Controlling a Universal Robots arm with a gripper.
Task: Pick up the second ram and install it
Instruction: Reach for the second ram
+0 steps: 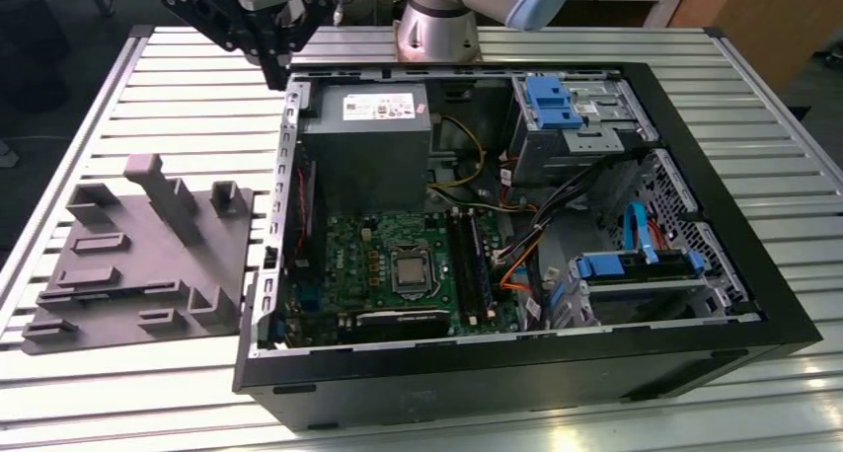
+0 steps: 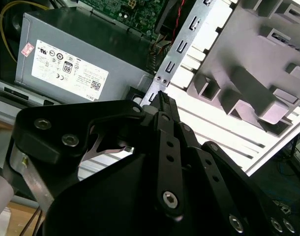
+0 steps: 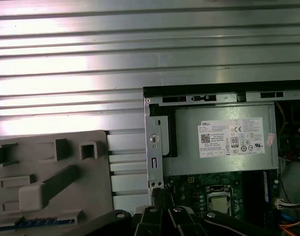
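My gripper [image 1: 278, 69] hangs above the far left corner of the open computer case [image 1: 737, 319], over the table just beyond the power supply [image 1: 366, 136]. In the second wrist view its black fingers [image 2: 165, 114] are pressed together at the tips, and I see nothing between them. The memory slots [image 1: 471, 264] run beside the processor socket [image 1: 411, 270] on the green motherboard. A thin strip with blue marks [image 3: 36, 223] lies on the grey fixture [image 3: 51, 177]; I cannot tell whether it is the ram.
The grey moulded fixture [image 1: 145, 255] with raised posts sits on the slatted table [image 1: 118, 393], at the exterior view's left of the case. Inside the case are blue drive brackets [image 1: 551, 102], orange and blue cables [image 1: 516, 274] and a drive bay [image 1: 639, 269]. The arm's base [image 1: 435, 33] stands behind.
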